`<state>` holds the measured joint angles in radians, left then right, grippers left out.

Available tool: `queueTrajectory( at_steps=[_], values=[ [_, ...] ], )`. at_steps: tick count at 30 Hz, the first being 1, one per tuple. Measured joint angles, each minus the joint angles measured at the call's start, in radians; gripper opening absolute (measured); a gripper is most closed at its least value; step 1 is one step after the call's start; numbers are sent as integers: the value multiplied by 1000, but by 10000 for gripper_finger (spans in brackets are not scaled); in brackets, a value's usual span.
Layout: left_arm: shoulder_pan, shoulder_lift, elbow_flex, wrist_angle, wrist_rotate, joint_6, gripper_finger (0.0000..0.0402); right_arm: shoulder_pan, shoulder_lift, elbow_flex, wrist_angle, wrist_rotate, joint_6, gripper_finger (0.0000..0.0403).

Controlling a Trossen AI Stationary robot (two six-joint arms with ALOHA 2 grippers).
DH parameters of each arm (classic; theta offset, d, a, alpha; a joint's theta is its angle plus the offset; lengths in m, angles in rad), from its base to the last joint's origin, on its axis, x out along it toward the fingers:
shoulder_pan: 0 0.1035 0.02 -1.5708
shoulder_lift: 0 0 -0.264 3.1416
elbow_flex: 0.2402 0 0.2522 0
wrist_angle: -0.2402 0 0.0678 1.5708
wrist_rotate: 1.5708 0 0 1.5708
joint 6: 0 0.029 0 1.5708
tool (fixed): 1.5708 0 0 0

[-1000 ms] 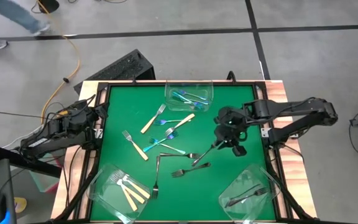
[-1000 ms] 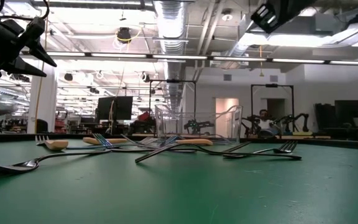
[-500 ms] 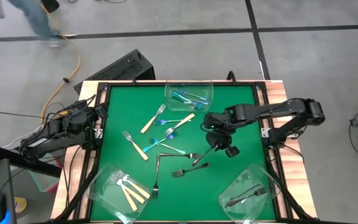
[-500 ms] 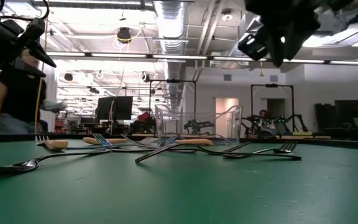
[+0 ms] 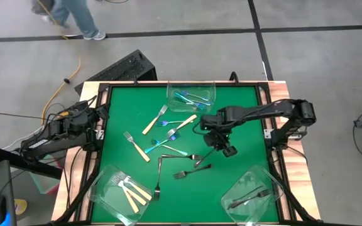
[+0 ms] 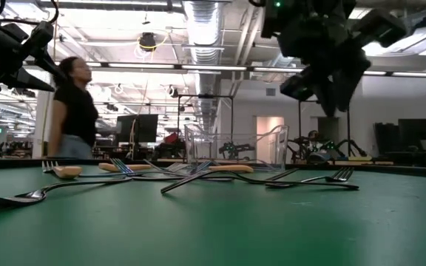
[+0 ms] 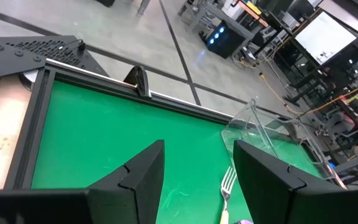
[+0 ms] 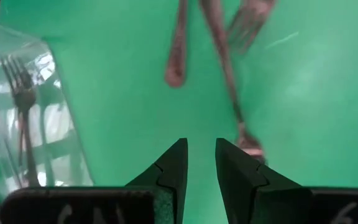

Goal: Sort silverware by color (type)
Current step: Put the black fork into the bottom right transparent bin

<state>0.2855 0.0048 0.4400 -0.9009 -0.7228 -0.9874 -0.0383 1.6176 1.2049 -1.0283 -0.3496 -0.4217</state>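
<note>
Your right gripper [image 5: 217, 142] has come down lower over the mat and now hangs empty, fingers a little apart — the grey forks [image 5: 197, 161] lie just ahead, so that pick looks next. Left gripper [image 7: 194, 180] waits, open.

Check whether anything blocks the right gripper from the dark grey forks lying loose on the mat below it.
Nothing visible does. The right gripper hangs empty above the green mat, fingers slightly parted, and the dark grey forks lie on open felt in front of it. The nearest clear tub, holding sorted grey forks, sits off to the side.
</note>
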Motion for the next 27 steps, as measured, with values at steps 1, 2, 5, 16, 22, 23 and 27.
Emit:
queueTrajectory(
  at_steps=[1,2,5,16,22,23,27],
  values=[
    [0,0,0,0,0,0,176,8,5,0,-8,-2,2,101],
    [0,0,0,0,-1,0,176,16,6,0,-14,-5,3,100],
    [0,0,0,0,-20,-1,176,37,-24,-12,-30,17,16,94],
    [0,0,0,0,-57,-1,176,-43,-543,-429,106,68,159,69],
    [0,0,0,0,-64,-1,176,-43,-639,-521,342,91,153,70],
    [0,0,0,0,-64,-1,176,-43,-634,-523,372,91,151,72],
    [0,0,0,-1,-57,-1,176,-40,-598,-522,448,90,116,91]
  ],
)
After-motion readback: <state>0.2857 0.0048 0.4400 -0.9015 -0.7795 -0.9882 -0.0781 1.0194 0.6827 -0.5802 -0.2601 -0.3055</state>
